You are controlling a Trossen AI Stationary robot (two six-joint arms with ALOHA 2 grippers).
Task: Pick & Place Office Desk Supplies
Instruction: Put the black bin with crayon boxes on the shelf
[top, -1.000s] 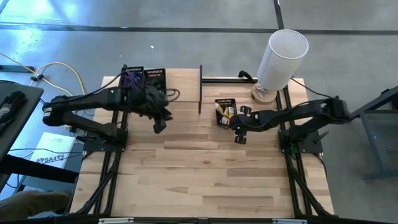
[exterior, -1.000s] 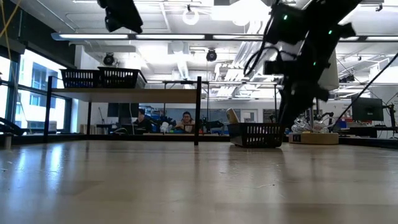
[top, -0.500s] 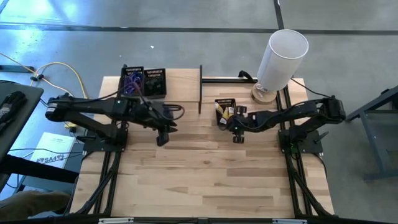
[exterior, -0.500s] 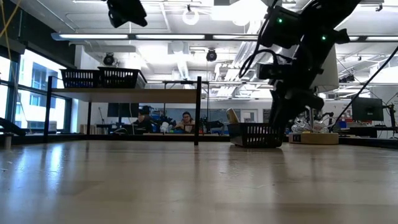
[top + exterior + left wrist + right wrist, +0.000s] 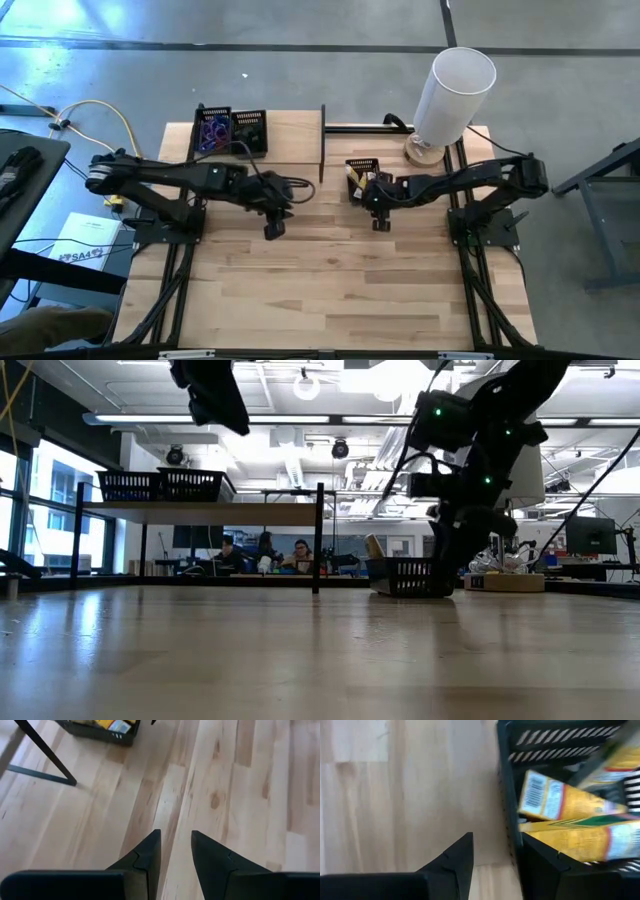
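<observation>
**benchwatcher:** So what changed in the last second? The left pincer used to sit close to the two black mesh trays at the back-left corner of the bench. Now it has swung out over bare wood, well away from them and closer to the third mesh tray, the one with the yellow packets. Its fingers stand slightly apart with nothing between them, clear in the left wrist view.

**loop_fan:** And the right one?

**benchwatcher:** The right pincer has slid in toward that same tray. It's just beside the tray's near wall now, and in the right wrist view one finger sits right at the tray's edge. Jaws are parted, and nothing is gripped.

**loop_fan:** So where's the stuff?

**benchwatcher:** The yellow packets lie inside that tray, leaning on each other. The purple loops are in one of the back-left trays. I can't make out any other small pieces.

**loop_fan:** Meaning?

**benchwatcher:** My guess is both arms are empty and between picks. The right one looks lined up to grip the tray's wall, and the left is drawing off over bare wood toward the front.
</observation>
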